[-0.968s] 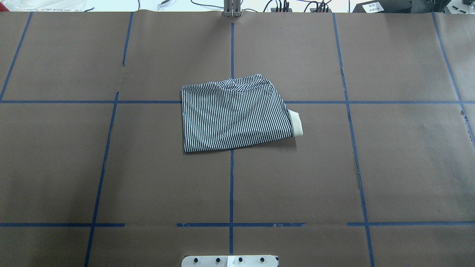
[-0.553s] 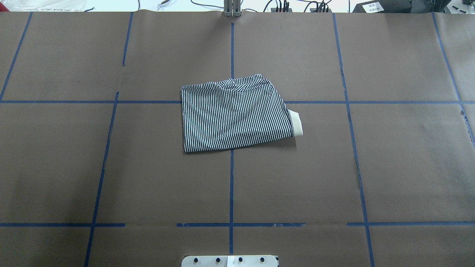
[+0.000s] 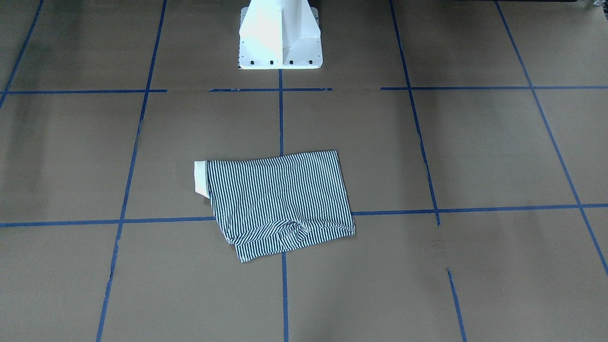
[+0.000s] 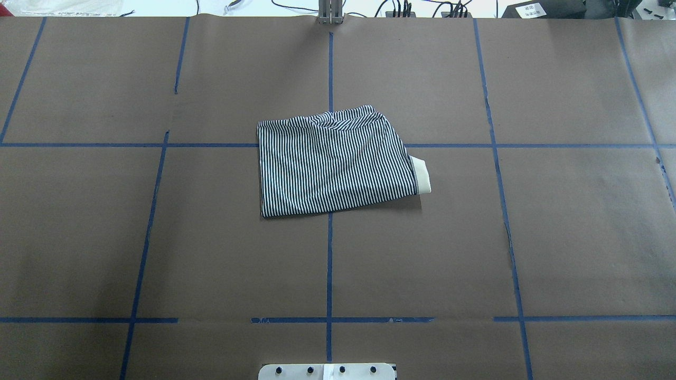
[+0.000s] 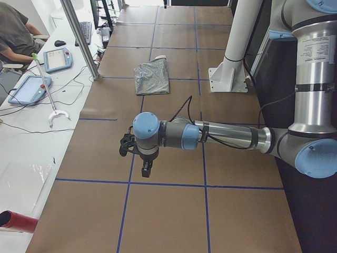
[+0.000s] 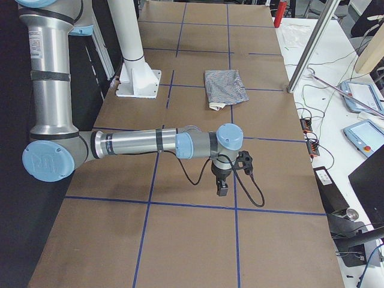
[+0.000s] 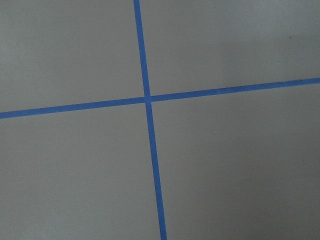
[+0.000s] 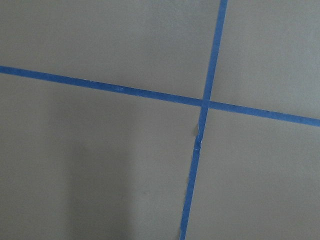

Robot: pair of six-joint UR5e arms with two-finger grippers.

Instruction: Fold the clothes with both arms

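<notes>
The striped polo shirt (image 4: 332, 163) lies folded into a compact rectangle at the table's middle, with a cream band (image 4: 422, 177) sticking out at its right edge. It also shows in the front view (image 3: 278, 199) and in both side views (image 5: 151, 76) (image 6: 224, 87). No arm touches it. The left gripper (image 5: 146, 169) hangs over bare table far to the robot's left. The right gripper (image 6: 222, 191) hangs over bare table far to the right. Both show only in the side views, so I cannot tell whether they are open or shut. Both wrist views show only brown paper and blue tape.
The white pedestal base (image 3: 280, 42) stands at the robot's edge of the table. Blue tape lines (image 4: 329, 264) grid the brown paper. A person (image 5: 16, 31), tablets (image 5: 57, 59) and a metal post (image 5: 79, 37) are along the operators' side.
</notes>
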